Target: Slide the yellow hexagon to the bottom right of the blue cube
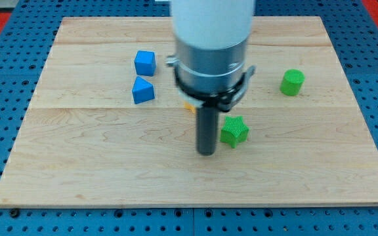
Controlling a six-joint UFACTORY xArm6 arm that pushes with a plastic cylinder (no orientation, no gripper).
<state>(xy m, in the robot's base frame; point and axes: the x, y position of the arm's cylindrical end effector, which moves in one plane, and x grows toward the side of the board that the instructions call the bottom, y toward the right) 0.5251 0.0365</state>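
The blue cube point(145, 63) sits on the wooden board point(110, 170) at the upper left. A second blue block point(143, 90), wedge-like, lies just below it. Only a small orange-yellow sliver point(188, 105) shows under the arm's body; it may be the yellow hexagon, mostly hidden. My tip point(206, 153) rests on the board below that sliver, right and below the blue blocks, close to the left of a green star-shaped block point(234, 130).
A green cylinder point(293, 82) stands at the right of the board. The arm's white and grey body point(212, 46) hides the board's upper middle. A blue perforated surface point(5, 78) surrounds the board.
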